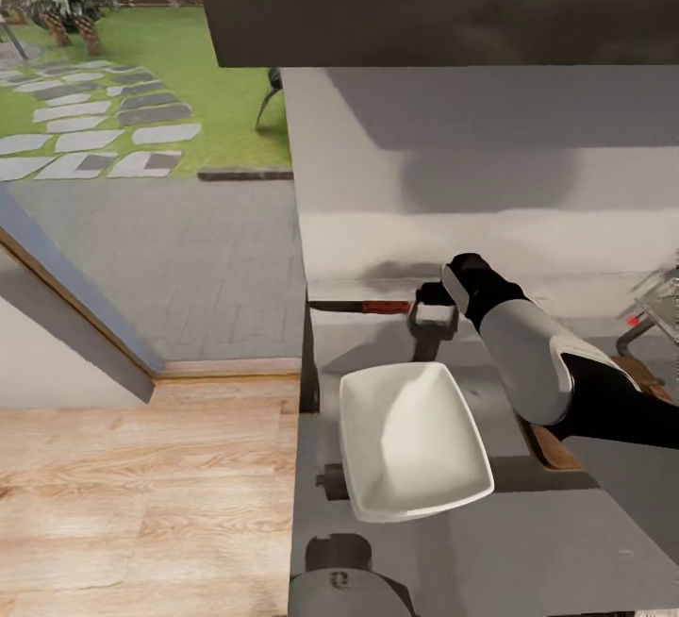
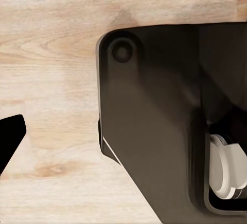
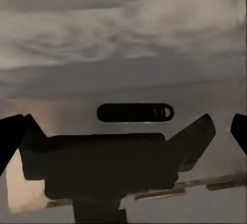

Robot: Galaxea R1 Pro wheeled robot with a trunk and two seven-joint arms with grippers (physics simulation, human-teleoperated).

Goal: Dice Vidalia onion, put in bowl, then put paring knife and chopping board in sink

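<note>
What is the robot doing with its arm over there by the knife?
The robot is reaching its right arm across the grey countertop toward the paring knife, which lies flat near the back wall. Its right end effector sits just beside the knife's red handle, not holding it yet. The white bowl waits empty in front. A bit of the brown chopping board peeks out behind the arm. The end effector is open.

Glossy white shell on the right forearm (image 1: pixel 528 353), capped by black sections at wrist and elbow. Matte black fingers (image 3: pixel 193 142) on the right gripper (image 3: pixel 123 147), wedge-shaped. Dark, rounded base housing (image 2: pixel 154 121) with one round recessed screw and a white wheel-like part beside it.
</note>
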